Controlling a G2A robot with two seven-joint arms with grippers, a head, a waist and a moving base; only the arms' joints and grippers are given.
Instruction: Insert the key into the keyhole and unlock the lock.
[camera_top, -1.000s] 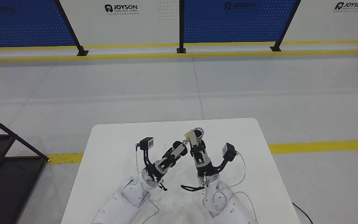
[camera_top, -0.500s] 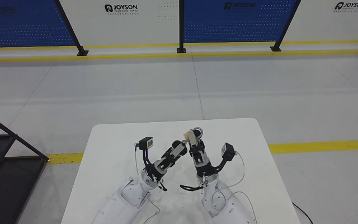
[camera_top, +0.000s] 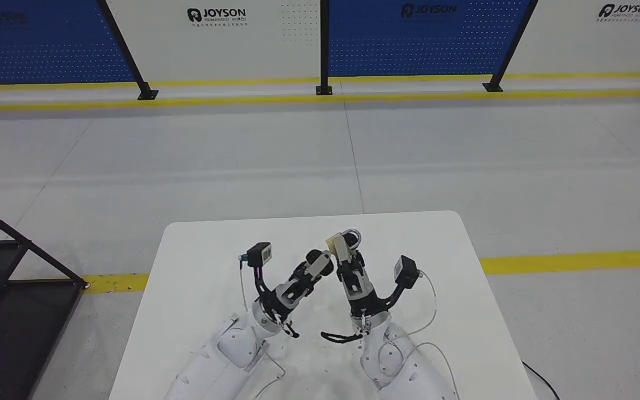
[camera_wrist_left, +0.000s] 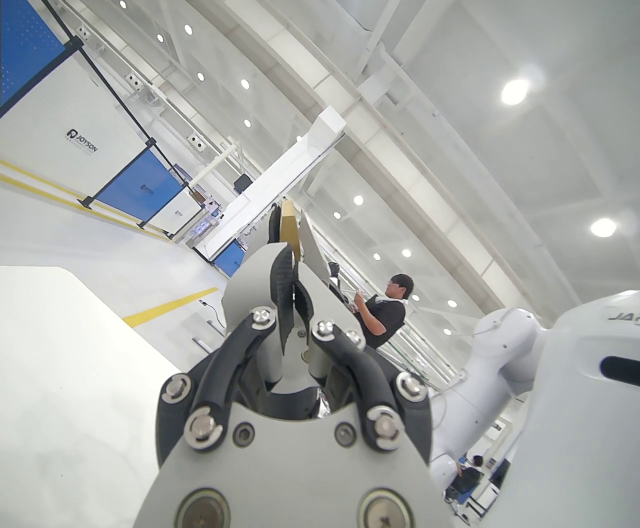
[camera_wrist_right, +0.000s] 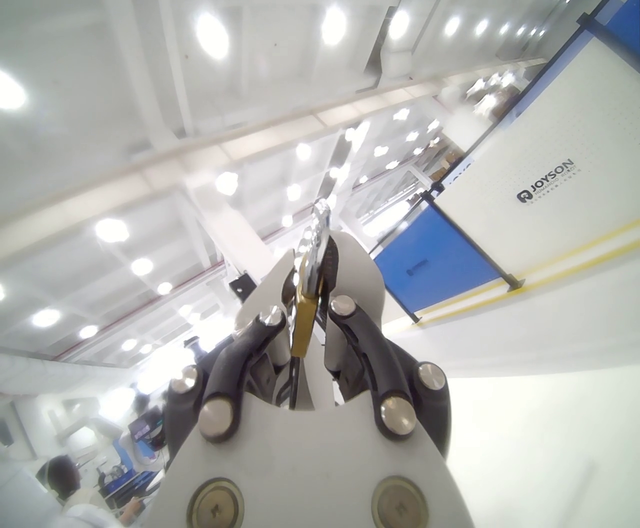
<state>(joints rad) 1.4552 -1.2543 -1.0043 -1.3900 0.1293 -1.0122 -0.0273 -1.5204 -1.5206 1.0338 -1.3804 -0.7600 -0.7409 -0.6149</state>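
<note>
Both arms are raised above the white table (camera_top: 200, 270), their grippers close together. My right gripper (camera_wrist_right: 320, 260) is shut on a brass padlock (camera_wrist_right: 302, 320), whose silver shackle (camera_wrist_right: 317, 235) sticks out past the fingertips. From above, the padlock (camera_top: 342, 243) sits at the tip of the right gripper (camera_top: 347, 258). My left gripper (camera_wrist_left: 292, 260) is shut, its ribbed pads pressed together, and no key shows between the fingers. The padlock (camera_wrist_left: 287, 227) stands just beyond its tips. From above, the left gripper (camera_top: 321, 263) is just left of the padlock.
The table top around the arms is bare white. A black rack (camera_top: 25, 270) stands left of the table. Blue and white barrier panels (camera_top: 420, 30) line the far side of the floor.
My raised right gripper has drifted very slightly to the left. My left gripper has closed from slightly open to shut; the right one is still shut.
</note>
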